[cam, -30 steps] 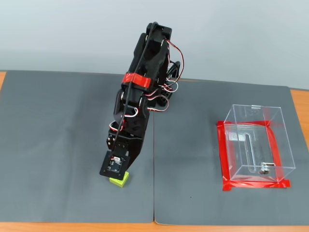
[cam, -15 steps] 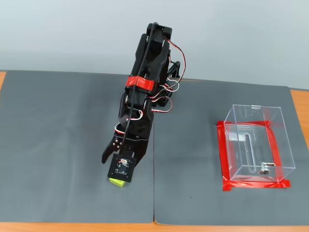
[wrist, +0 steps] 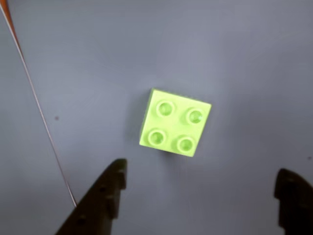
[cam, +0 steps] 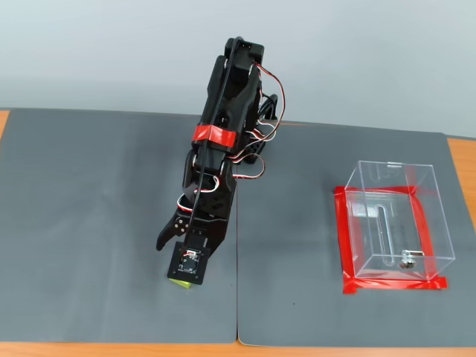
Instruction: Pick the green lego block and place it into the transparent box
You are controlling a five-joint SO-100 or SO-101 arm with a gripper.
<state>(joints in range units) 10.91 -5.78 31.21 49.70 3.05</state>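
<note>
The green lego block (wrist: 176, 128) lies studs up on the grey mat in the middle of the wrist view. My gripper (wrist: 200, 169) is open and empty. Its two dark fingertips (wrist: 115, 178) stand wide apart at the bottom of that view, just short of the block and above the mat. In the fixed view the gripper (cam: 177, 259) points down over the block (cam: 178, 282), of which only a lime sliver shows under the wrist camera. The transparent box (cam: 428, 216) stands empty far to the right, edged by red tape (cam: 394, 283).
Two grey mats cover the table and meet at a seam (cam: 236, 297) just right of the gripper. A thin reddish line (wrist: 36, 103) runs down the left of the wrist view. Wooden table edges show at the front and sides (cam: 461, 156).
</note>
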